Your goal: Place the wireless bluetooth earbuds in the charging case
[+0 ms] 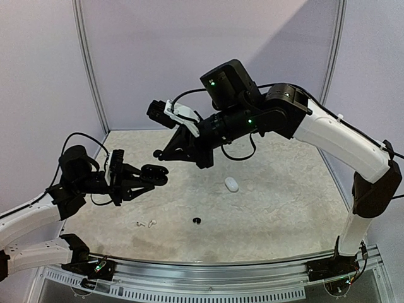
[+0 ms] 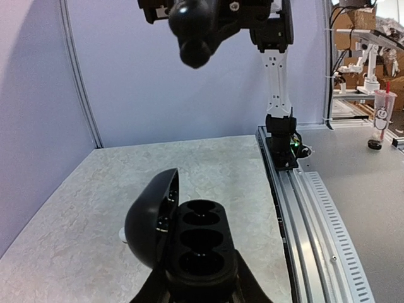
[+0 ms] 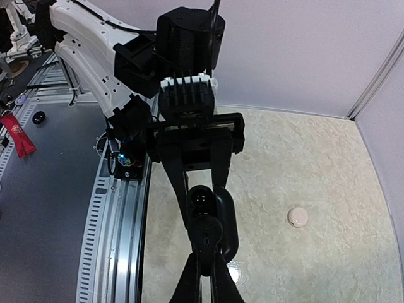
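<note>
My left end effector (image 1: 146, 175) is clamped on the open black case (image 2: 201, 243), held up off the tabletop (image 1: 284, 208), and its wells look empty to me. Two white buds (image 1: 137, 223) lie on the tabletop below it. My right end effector (image 1: 160, 153) is clenched on what looks like one black bud (image 3: 206, 235), right over the case. I reckon the next move is lining that bud up with a well. Further right there's one loose black bud (image 1: 196, 220) and one white case (image 1: 231, 184).

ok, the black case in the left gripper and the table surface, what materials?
Charging case: likely moulded plastic, black, semi-gloss; soft highlights on the open lid and wells. Table: pale, marbled, matte sheet, possibly laminate or vinyl; can't tell which.
</note>
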